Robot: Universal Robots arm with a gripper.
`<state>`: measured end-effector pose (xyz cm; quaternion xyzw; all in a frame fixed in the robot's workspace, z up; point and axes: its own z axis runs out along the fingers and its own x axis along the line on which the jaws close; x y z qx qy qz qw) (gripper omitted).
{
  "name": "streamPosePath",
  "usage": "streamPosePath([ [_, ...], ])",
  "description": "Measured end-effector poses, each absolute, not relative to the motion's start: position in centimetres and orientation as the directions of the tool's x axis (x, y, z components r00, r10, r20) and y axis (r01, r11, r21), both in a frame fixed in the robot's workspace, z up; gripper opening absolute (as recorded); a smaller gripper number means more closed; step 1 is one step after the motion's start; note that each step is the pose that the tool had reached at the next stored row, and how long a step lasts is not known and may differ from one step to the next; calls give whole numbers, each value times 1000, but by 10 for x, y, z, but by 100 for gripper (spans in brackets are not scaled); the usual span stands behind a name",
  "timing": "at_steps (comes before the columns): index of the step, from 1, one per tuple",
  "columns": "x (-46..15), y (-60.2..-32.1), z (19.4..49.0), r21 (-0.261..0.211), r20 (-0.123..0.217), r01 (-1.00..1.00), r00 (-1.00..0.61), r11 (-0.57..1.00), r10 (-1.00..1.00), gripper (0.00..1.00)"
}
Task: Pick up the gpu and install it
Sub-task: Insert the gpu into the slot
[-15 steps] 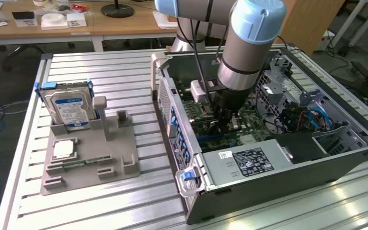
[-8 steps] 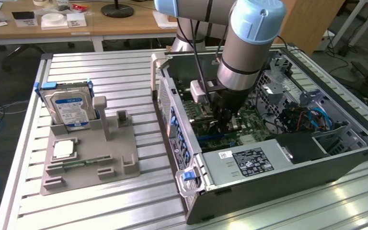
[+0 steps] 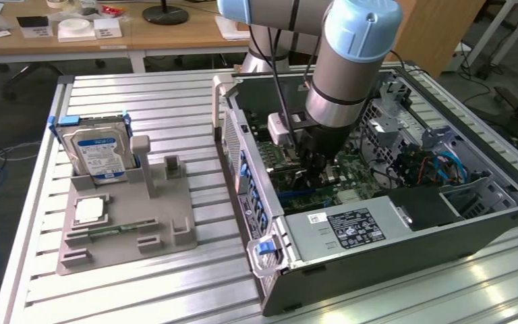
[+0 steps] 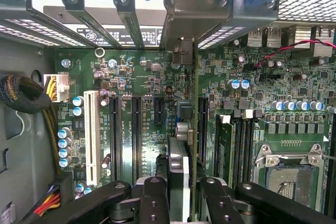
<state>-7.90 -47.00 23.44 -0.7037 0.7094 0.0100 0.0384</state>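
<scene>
In the wrist view the gpu [image 4: 179, 163] is seen edge-on, a thin green board with a silver cooler and a metal end bracket [image 4: 184, 9]. It stands upright over the motherboard's dark expansion slots [image 4: 135, 135], and its bracket reaches the case's rear slot openings. My gripper [image 4: 185, 203] is shut on the gpu, with one black finger [image 4: 152, 200] on each side of the card. In the exterior view the gripper [image 3: 318, 169] is low inside the open computer case [image 3: 475, 226], just above the motherboard.
A grey fixture [image 3: 164, 233] on the slatted table holds a hard drive [image 3: 97, 152], a processor [image 3: 89, 210] and a memory stick [image 3: 113, 230]. Inside the case are the power supply [image 3: 353, 226], blue cables [image 3: 444, 165], an empty processor socket [image 4: 289, 174] and a sleeved cable bundle [image 4: 23, 95].
</scene>
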Motion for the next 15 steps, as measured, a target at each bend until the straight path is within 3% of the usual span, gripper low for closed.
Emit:
streamPosePath([
  [15, -79, -468, 234, -40, -47, -999, -7, 9, -999, 28],
])
